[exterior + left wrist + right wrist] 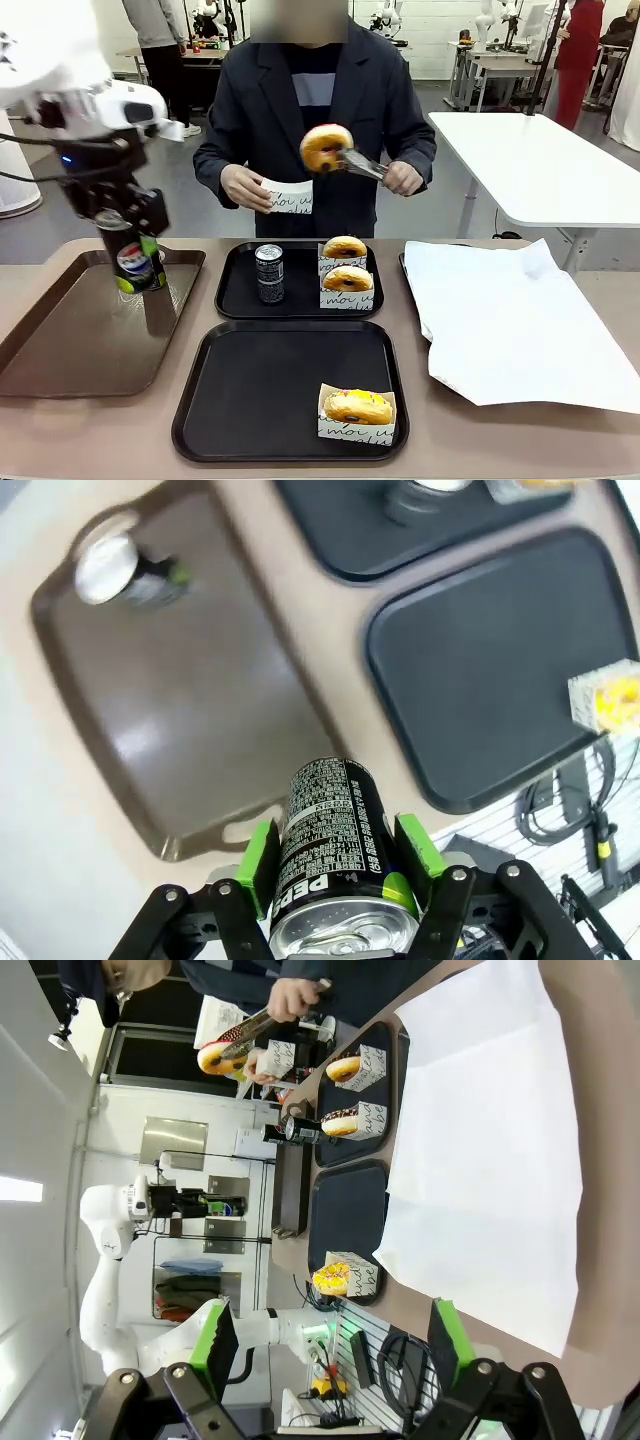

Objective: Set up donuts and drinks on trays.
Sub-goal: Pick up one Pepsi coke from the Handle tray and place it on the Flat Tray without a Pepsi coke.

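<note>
My left gripper (135, 262) is shut on a black Pepsi can (335, 850) with a green base, held well above the brown tray (70, 340). A second can (110, 568) stands in that tray's far corner. The far black tray (240, 295) holds a dark can (269, 272) and two sleeved donuts (347, 283). On the near black tray (260, 400) lies a yellow donut (357, 408) in its sleeve. The person grips a red-glazed donut (326, 147) in tongs beside a white sleeve (288, 195). My right gripper (330, 1325) stands open, off the table.
A large white paper sheet (520, 320) covers the table's right side and part of another tray. The person stands at the far edge behind the far black tray. Cables and a slatted panel show below the table edge in both wrist views.
</note>
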Tool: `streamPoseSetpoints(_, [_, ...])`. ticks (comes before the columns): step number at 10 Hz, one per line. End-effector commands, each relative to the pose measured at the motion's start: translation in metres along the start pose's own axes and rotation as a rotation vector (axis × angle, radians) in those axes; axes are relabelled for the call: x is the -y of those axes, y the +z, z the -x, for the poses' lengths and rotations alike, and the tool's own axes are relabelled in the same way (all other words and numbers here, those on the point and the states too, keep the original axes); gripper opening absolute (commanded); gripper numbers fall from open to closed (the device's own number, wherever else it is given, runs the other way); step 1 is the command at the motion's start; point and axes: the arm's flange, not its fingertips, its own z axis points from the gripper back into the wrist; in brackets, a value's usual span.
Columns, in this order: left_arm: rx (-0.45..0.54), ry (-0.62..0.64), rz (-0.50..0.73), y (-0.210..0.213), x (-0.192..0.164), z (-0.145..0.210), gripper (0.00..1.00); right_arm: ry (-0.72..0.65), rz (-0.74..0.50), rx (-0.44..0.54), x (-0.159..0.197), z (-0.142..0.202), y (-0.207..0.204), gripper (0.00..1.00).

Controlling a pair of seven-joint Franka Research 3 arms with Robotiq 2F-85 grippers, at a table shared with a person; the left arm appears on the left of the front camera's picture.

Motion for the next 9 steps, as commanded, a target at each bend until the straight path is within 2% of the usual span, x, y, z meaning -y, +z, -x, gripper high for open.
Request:
streamPoseSetpoints(1, [-0.02,-0.12,0.03,-0.025,0.022,-0.023,0.6,0.016,-0.02,0.009,0.0,-0.001,0.001,1.0])
streamPoseSetpoints(6, [-0.114,-0.259,0.123,-0.089,0.084,-0.059,0.6,0.016,-0.02,0.009,0.0,-0.001,0.001,1.0])
streamPoseSetpoints(7, [-0.131,-0.274,0.124,-0.097,0.087,-0.062,0.6,0.016,-0.02,0.009,0.0,-0.001,0.001,1.0])
streamPoseSetpoints(8, [-0.164,-0.281,0.115,-0.088,0.078,-0.055,0.6,0.016,-0.02,0.009,0.0,-0.001,0.001,1.0])
streamPoseSetpoints(9, [-0.243,-0.277,0.02,-0.063,0.051,-0.032,0.6,0.016,-0.02,0.009,0.0,-0.001,0.001,1.0])
